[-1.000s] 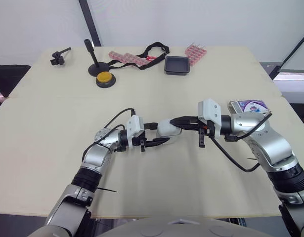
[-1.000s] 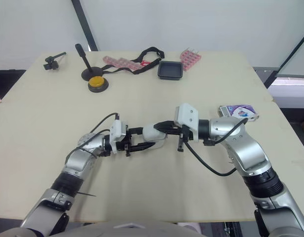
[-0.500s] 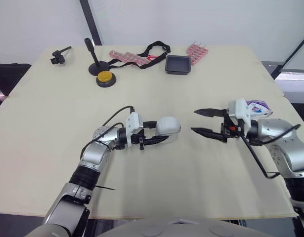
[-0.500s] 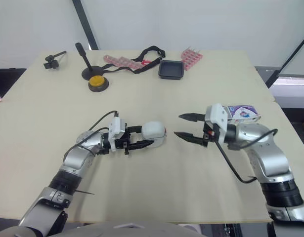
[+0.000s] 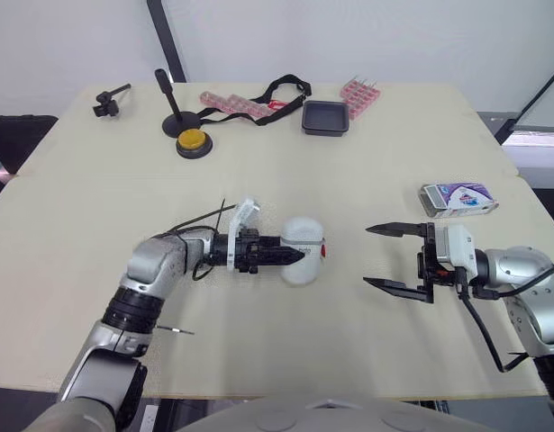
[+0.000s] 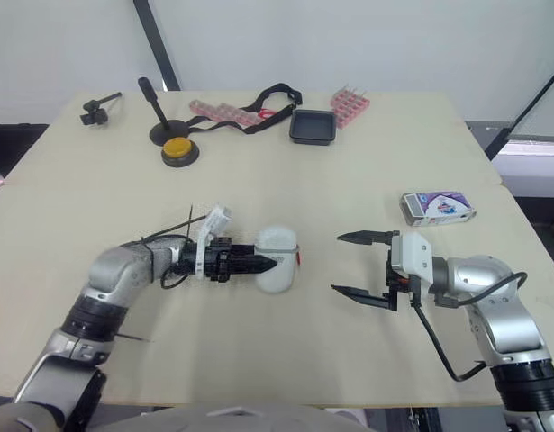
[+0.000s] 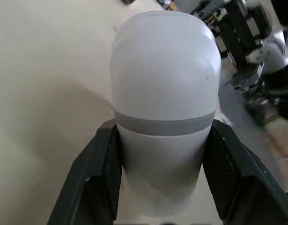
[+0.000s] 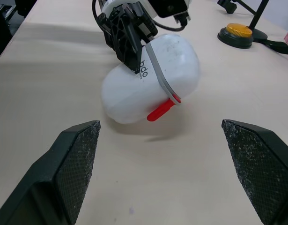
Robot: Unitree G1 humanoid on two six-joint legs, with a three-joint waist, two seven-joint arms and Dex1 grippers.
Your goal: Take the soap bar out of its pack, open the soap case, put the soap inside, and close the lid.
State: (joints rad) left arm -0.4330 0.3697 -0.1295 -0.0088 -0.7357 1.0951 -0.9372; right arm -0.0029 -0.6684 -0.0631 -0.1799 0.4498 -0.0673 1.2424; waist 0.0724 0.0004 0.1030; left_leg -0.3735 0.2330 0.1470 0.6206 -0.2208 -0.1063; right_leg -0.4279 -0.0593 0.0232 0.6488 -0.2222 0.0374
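Observation:
The white oval soap case (image 5: 302, 251) has a grey seam band and a red latch (image 8: 160, 110), and its lid is down. My left gripper (image 5: 293, 256) is shut on it, its black fingers (image 7: 104, 173) clamping both sides, and holds it tilted low over the table's middle. Whether the case touches the table I cannot tell. My right gripper (image 5: 367, 256) stands wide open a short way to the right of the case, with nothing between its fingers (image 8: 76, 159). The purple and white soap pack (image 5: 457, 198) lies flat near the right edge.
Along the far edge stand a black tray (image 5: 325, 117), two pink packs (image 5: 231, 104), a black strap (image 5: 281, 88), a yellow button (image 5: 191, 142), a black stand (image 5: 173, 112) and a small black clamp (image 5: 105, 103).
My right gripper opened wide and drew back to the right. The left gripper rolled over with the case.

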